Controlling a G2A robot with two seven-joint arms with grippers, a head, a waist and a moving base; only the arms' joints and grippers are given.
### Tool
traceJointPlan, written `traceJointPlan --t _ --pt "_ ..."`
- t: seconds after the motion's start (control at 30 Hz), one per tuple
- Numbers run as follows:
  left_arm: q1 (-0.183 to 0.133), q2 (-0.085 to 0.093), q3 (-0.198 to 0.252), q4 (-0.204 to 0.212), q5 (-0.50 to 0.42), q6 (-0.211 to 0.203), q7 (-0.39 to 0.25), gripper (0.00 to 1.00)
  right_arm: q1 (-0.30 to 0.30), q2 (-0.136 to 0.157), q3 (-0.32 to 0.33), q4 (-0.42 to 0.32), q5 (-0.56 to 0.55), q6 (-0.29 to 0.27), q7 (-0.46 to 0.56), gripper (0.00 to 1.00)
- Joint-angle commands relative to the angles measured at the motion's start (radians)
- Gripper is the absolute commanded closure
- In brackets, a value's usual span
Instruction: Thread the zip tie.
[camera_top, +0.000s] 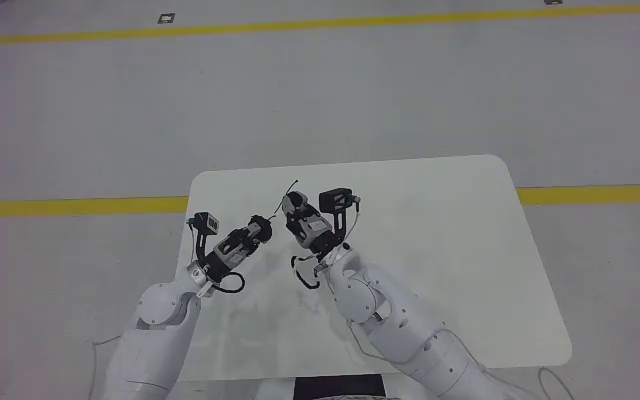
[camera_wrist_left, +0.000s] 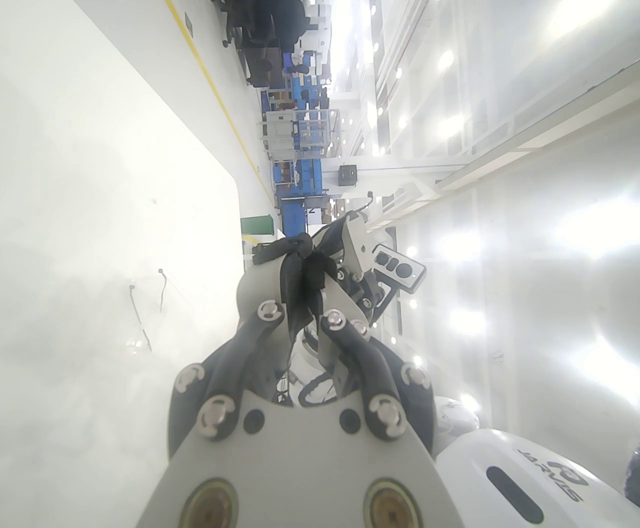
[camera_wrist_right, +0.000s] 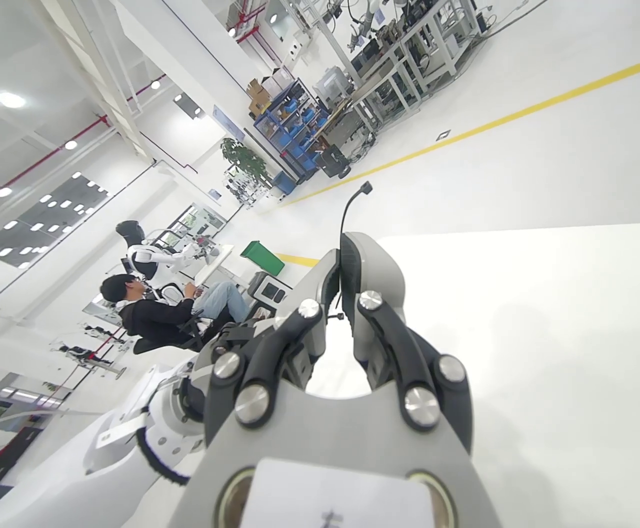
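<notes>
Robotics lab in a factory-style hall. Pale sealed floor (camera_top: 400, 90) with yellow lane lines (camera_top: 300, 25), and a white desk (camera_top: 450, 220) standing on it as a lone work cell. Right wrist view shows blue storage racks (camera_wrist_right: 295, 125), metal-frame workbenches (camera_wrist_right: 400, 55) loaded with gear, a second humanoid robot (camera_wrist_right: 145, 255) at another station, a green bin (camera_wrist_right: 262, 255), and a high ceiling with panel lights (camera_wrist_right: 12, 99).

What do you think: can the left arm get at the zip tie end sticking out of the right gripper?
Probably yes. The left gripper is close beside the right gripper, which holds the zip tie, with nothing between them. The left one looks shut, so it must open first.
</notes>
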Motion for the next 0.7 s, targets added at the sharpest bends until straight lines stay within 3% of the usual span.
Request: traceJointPlan --t 0.0,0.67 --pt "0.000 0.000 0.000 0.000 0.000 0.000 0.000 1.00 -0.001 -0.001 0.001 0.001 -0.003 -0.001 0.001 1.00" --pt "0.000 0.000 0.000 0.000 0.000 0.000 0.000 1.00 0.003 -0.018 0.012 0.032 -0.032 -0.010 0.011 1.00"
